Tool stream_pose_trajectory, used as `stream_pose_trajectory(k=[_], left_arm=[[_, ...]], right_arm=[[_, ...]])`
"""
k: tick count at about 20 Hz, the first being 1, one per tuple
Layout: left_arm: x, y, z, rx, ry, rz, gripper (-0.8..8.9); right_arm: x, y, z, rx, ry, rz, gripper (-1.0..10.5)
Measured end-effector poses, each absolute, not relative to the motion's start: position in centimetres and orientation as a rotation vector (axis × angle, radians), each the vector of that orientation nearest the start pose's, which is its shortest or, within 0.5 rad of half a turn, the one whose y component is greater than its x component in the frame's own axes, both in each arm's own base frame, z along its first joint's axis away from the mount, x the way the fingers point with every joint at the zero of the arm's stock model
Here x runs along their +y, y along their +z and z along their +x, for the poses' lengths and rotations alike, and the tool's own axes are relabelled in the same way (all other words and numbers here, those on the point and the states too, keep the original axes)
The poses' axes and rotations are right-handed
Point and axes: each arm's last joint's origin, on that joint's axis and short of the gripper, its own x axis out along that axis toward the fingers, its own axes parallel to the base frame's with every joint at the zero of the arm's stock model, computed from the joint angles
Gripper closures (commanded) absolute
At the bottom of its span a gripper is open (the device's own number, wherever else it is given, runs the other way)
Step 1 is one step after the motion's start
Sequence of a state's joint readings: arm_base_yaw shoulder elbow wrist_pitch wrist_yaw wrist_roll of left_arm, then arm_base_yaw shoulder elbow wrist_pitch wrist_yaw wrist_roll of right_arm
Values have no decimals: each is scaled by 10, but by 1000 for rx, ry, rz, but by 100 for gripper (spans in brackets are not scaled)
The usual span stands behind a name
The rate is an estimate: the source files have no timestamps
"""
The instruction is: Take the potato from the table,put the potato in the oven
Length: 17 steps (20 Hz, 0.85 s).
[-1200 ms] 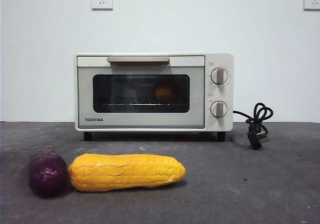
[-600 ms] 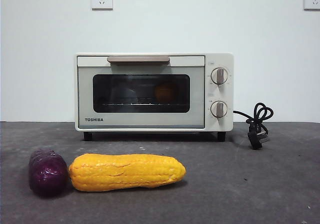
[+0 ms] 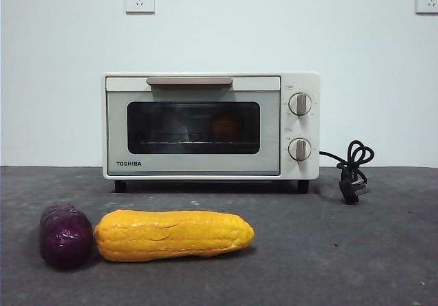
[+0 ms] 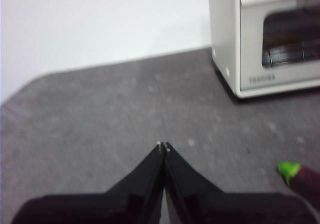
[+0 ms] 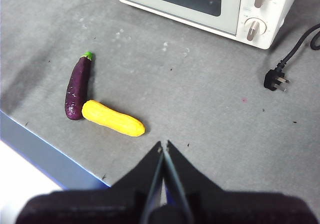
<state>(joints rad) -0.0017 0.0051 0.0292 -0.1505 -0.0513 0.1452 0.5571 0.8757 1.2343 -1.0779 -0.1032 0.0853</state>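
Observation:
The cream-white oven stands at the back of the dark grey table, its glass door shut. Behind the glass a dim, rounded orange-brown shape, the potato, rests on the rack. In the left wrist view my left gripper is shut and empty above bare table, off the oven's left front corner. The right wrist view looks down from high up, where my right gripper is shut and empty, well in front of the oven. Neither gripper shows in the front view.
A long yellow corn cob lies at the front left, touching a dark purple eggplant. The oven's black cord and plug lie to its right. The table's front edge runs near the vegetables.

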Motion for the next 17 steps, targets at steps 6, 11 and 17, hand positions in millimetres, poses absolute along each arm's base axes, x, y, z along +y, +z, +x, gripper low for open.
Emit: stream_pose_trajectory(k=[6,11,17], left_arm=[[0,152,94,191,-22,102,817],[0,152,94,191,-24,102,817],[0,152,94,191,-24,102,817]], right_arm=[[72,385,110,743,599,-87,946],[72,384,110,745,599,-87,946],[72,384,110,744,599,-87,946]])
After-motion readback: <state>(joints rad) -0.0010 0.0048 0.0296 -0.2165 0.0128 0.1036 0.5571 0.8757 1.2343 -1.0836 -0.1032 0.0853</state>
